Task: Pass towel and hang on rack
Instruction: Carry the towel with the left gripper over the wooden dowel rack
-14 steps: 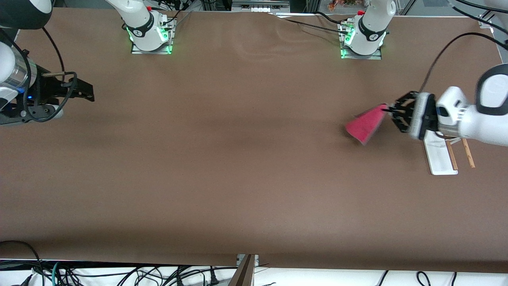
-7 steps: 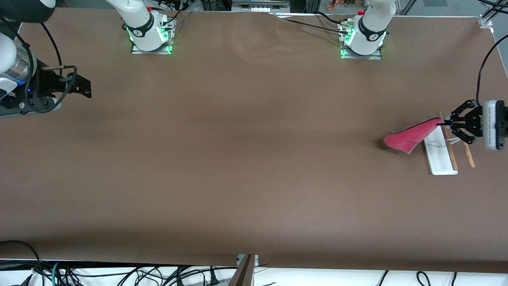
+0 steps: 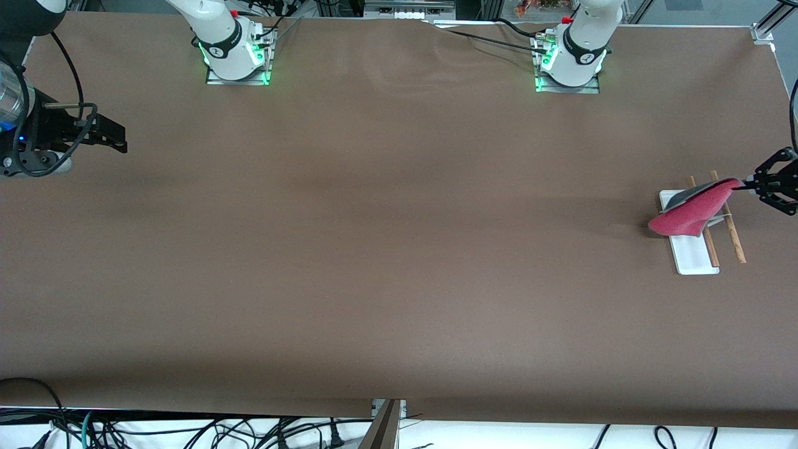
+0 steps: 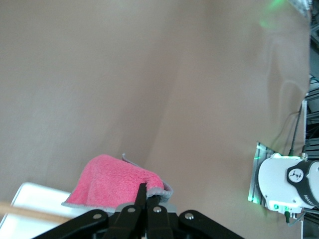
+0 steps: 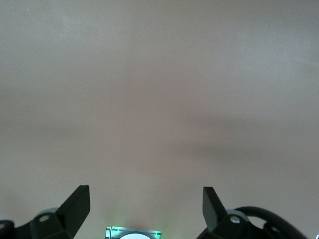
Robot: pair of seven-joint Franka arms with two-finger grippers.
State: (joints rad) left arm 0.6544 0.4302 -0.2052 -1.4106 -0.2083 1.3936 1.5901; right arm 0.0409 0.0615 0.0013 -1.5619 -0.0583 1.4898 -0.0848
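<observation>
The towel point(image 3: 686, 213) shows its pink-red side with a grey edge and hangs from my left gripper point(image 3: 745, 184), which is shut on its corner. It droops over the rack point(image 3: 693, 262), a white base with two brown rods point(image 3: 734, 240), at the left arm's end of the table. In the left wrist view the towel point(image 4: 109, 181) hangs off the closed fingertips point(image 4: 142, 191) above the white base point(image 4: 30, 196). My right gripper point(image 3: 115, 144) is open and empty, held over the right arm's end of the table; its fingers point(image 5: 75, 204) stand wide apart.
The brown table point(image 3: 386, 249) is bare between the two arms. The arm bases point(image 3: 234, 53) stand with green lights along the table edge farthest from the front camera. Cables hang below the nearest edge.
My left gripper has carried the towel from the open table toward the left arm's end, so it now hangs over the rack. My right gripper has drawn back slightly toward its own end.
</observation>
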